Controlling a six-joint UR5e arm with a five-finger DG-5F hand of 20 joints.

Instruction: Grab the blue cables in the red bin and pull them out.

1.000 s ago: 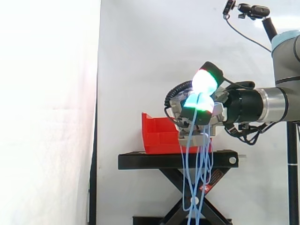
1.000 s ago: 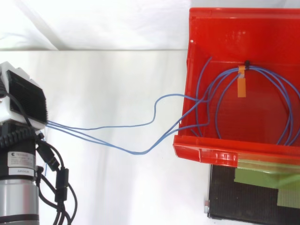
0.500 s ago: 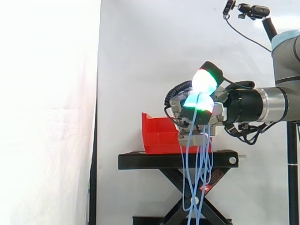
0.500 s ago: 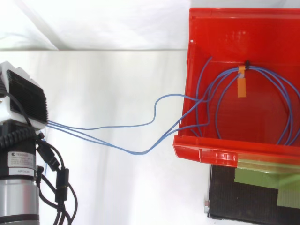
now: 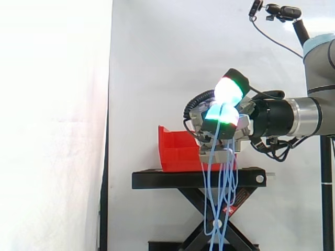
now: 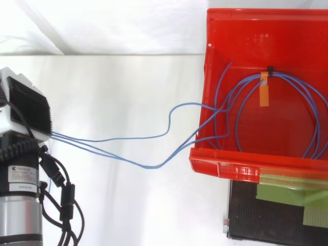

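Note:
In the side view my hand (image 5: 226, 119) hovers just right of the red bin (image 5: 176, 149), a little above the stand, its fingers curled round several blue cables (image 5: 218, 194) that hang in long loops below it. From above, the hand (image 6: 26, 109) is at the far left, and the cable strands (image 6: 148, 137) stretch from it across the white surface and over the left wall of the red bin (image 6: 266, 31). The rest of the cable lies coiled inside the bin, bound by a black tie with an orange tag (image 6: 264, 95).
The bin rests on a black scissor-lift stand (image 5: 199, 179), whose top with green tape (image 6: 279, 197) shows below the bin from above. A white curtain hangs behind everything. The arm enters from the right in the side view.

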